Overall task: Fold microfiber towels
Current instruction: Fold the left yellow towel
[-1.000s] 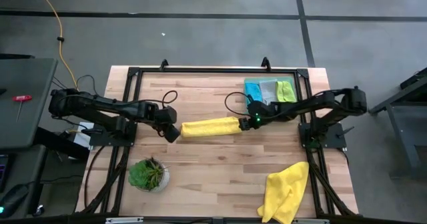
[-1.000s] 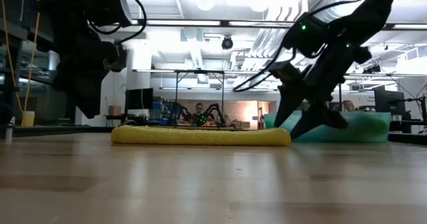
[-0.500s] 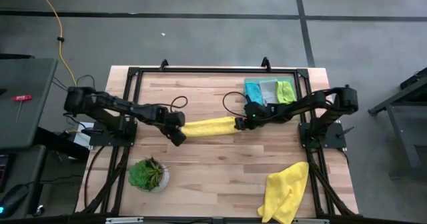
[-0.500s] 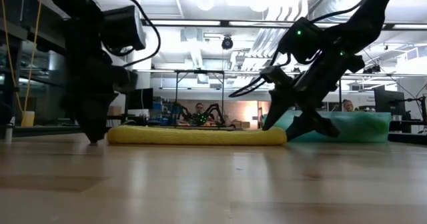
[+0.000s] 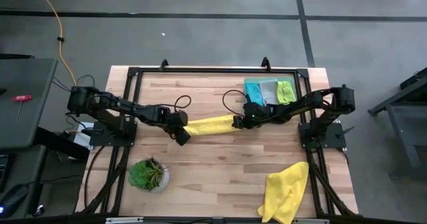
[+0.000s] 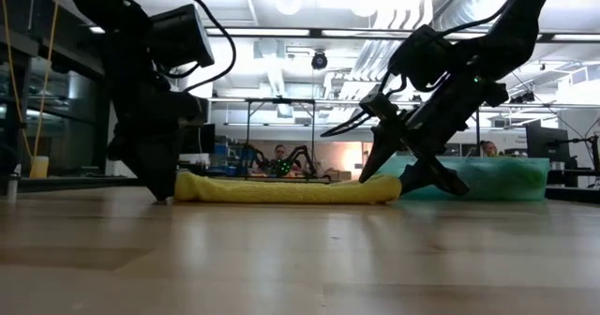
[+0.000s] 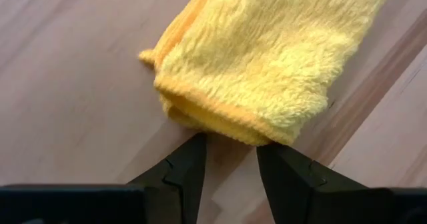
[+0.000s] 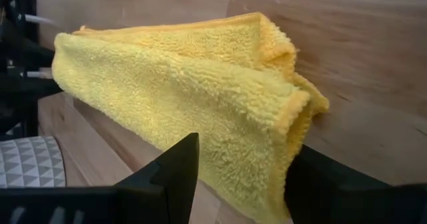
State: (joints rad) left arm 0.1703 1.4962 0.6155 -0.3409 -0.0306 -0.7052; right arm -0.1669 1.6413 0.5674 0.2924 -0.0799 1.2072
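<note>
A bright yellow towel (image 5: 212, 125), folded into a long strip, lies flat on the table's middle, slanting a little. My left gripper (image 5: 183, 136) is open, low at the strip's left end (image 7: 220, 117). My right gripper (image 5: 238, 122) is open at the strip's right end (image 8: 293, 104), with a finger on either side of it. A second yellow towel (image 5: 285, 192) lies crumpled at the near right. Teal, pale and lime towels (image 5: 268, 91) lie side by side in a teal bin at the far right. My left gripper has its open fingertips (image 7: 195, 147) right at the doubled edge of the towel's left end (image 7: 227, 127), coming slanting down from the table's left. I cannot tell whether they touch it. The towel lies on the table. My right gripper stands astride the towel's right end (image 8: 267, 151), which reaches in between its fingers (image 8: 183, 164), coming slanting down from the table's right. I cannot tell whether they press it. The end rests on the table.
A small potted plant (image 5: 148, 175) stands at the near left. A black frame (image 5: 213, 71) runs round the table's edges. Bare wood (image 5: 220, 171) lies between the plant and the crumpled yellow towel.
My left gripper has gone down and toward the table's right edge, to the strip's left end. That end has slid right, so the strip is shorter and slants. My right gripper has crept toward the table's left with the strip's right end.
</note>
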